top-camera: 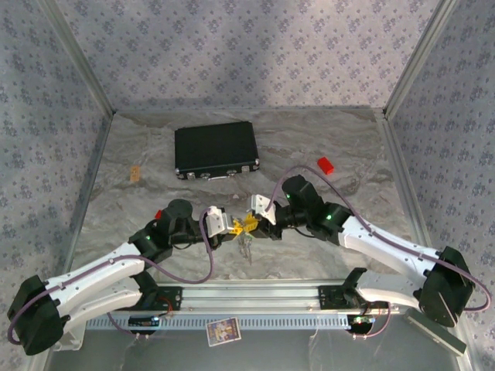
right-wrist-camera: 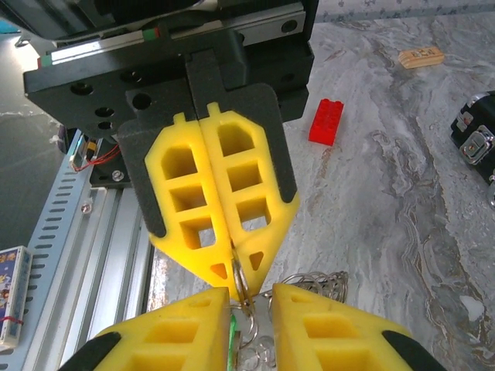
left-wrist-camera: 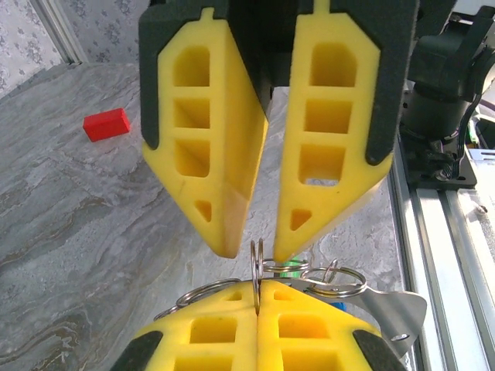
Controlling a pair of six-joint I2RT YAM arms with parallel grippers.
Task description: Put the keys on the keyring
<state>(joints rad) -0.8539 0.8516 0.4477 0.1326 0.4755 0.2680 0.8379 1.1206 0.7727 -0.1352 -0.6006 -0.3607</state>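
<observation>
A thin metal keyring [left-wrist-camera: 257,267] stands on edge, pinched between the yellow fingers of my left gripper [left-wrist-camera: 257,290], which is shut on it. My right gripper [left-wrist-camera: 259,251] faces it tip to tip, and its jaws stand apart on either side of the same ring. From the right wrist, the left gripper [right-wrist-camera: 238,274] clamps the keyring [right-wrist-camera: 241,284] just above the gap of the right gripper [right-wrist-camera: 251,301]. Several smaller split rings hang linked below. A green key head [left-wrist-camera: 293,267], a blue one [left-wrist-camera: 341,306] and a flat metal blade [left-wrist-camera: 394,309] peek out. Both grippers meet above the table [top-camera: 246,224].
A black case [top-camera: 216,150] lies at the back centre. A small red block [top-camera: 326,164] sits to its right and a tan tag [top-camera: 135,171] to its left. The aluminium rail [top-camera: 247,297] runs along the near edge, with a card [top-camera: 223,331] below it.
</observation>
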